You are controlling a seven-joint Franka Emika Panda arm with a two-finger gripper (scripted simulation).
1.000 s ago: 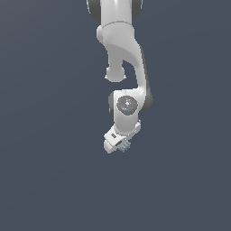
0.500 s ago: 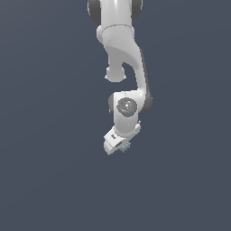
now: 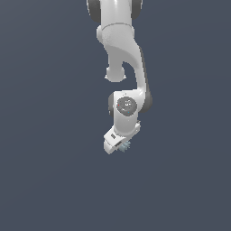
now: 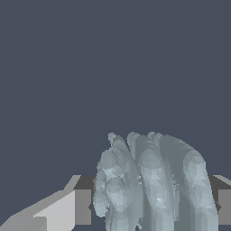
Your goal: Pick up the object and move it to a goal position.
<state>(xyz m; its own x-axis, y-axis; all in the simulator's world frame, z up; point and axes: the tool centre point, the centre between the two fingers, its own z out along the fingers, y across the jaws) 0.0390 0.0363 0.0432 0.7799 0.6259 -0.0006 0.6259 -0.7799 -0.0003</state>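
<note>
The object is a pale blue-grey ridged lump that fills the space between the two fingers in the wrist view. One grey finger presses against one flank of it, the other finger shows at the opposite flank. In the exterior view the white arm hangs down from the top of the picture, and the object peeks out as a small jagged speck beside the gripper, which is shut on it. Most of the lump is hidden behind the white hand there.
A plain dark blue-grey surface fills the background in both views. Nothing else shows around the arm.
The arm and the held object have barely shifted over the last second; the grip is unchanged.
</note>
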